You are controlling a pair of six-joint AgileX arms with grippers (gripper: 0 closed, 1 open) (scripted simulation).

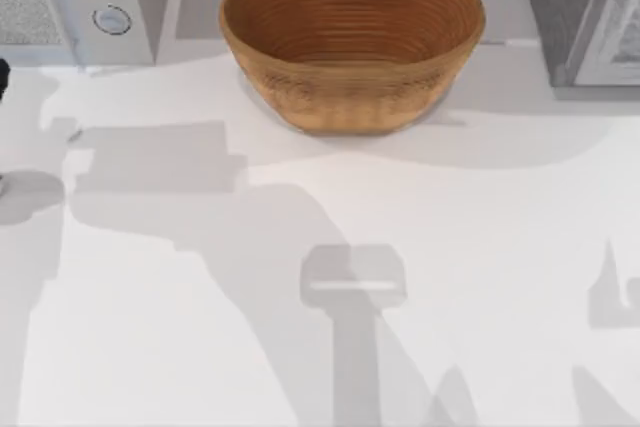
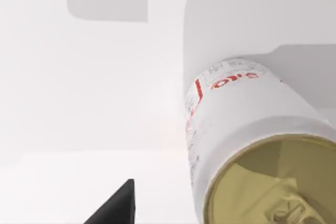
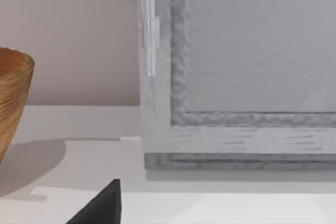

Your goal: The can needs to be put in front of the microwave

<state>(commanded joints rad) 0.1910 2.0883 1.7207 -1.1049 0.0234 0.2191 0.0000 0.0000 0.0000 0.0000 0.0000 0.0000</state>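
The can (image 2: 247,145) stands upright on the table, gold top facing the left wrist camera, right under the left claw (image 2: 113,205); whether that claw is open, I cannot tell. The microwave (image 1: 75,2) sits at eleven o'clock, the bowl (image 1: 352,42) at twelve. Left arm looks nearer.

The can (image 2: 247,145) runs off frame; its lettering is perhaps unreadable.

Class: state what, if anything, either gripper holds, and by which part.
Cannot be told. The can lies close under the left wrist camera, but no fingers are seen touching it.
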